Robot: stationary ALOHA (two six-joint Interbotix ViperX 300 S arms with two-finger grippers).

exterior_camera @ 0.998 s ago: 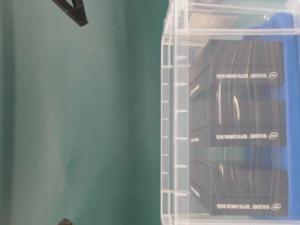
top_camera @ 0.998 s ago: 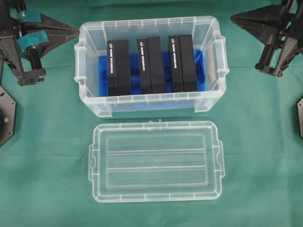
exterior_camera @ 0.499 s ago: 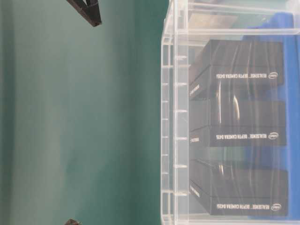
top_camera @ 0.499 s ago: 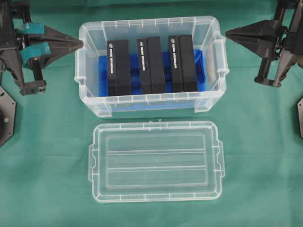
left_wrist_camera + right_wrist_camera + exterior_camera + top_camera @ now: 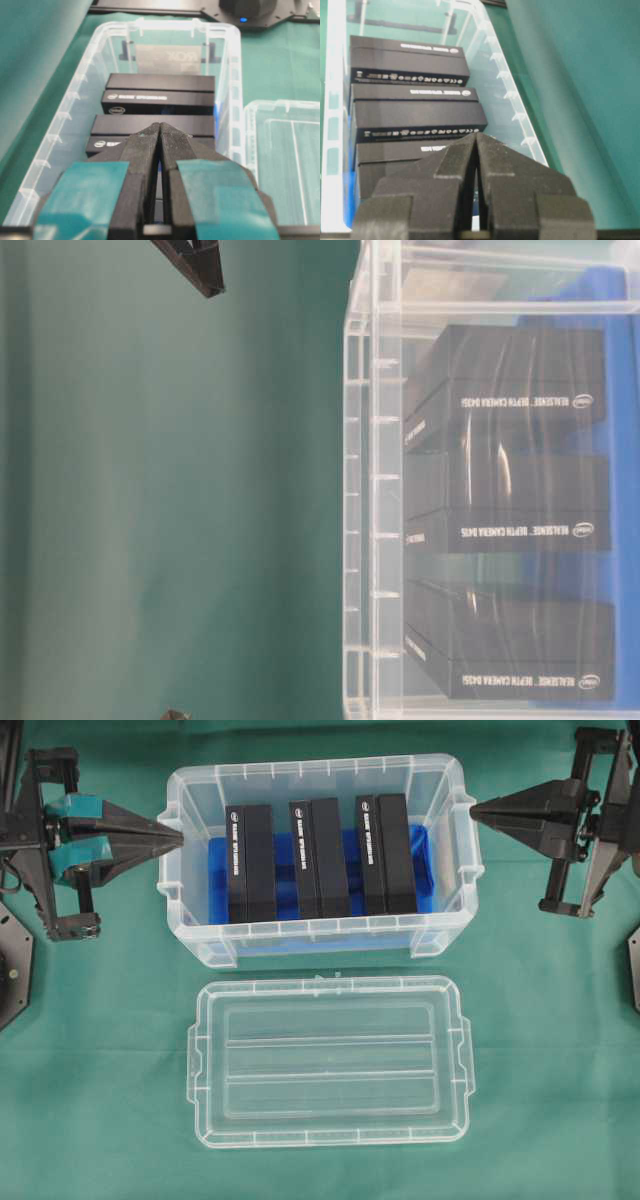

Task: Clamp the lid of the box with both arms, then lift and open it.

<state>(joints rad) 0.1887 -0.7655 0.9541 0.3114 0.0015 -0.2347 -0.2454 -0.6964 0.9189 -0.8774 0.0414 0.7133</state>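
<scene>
The lid [image 5: 330, 1061] is lying flat on the cloth [image 5: 100, 1100] in front of the box [image 5: 318, 935], already off, so the task looks nearly finished. The left gripper [image 5: 178, 833] and right gripper [image 5: 476, 812], fingers pressed together, are pointing at the box's 2 end rims, tips just beside them. Judged next: staying almost in place, where open cloth is lying behind each wrist.

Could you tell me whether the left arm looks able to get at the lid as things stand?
Probably yes: the lid lies flat on open cloth beside the box, nothing on it. The left gripper, shut, points at the box's end wall and must swing over.
</scene>
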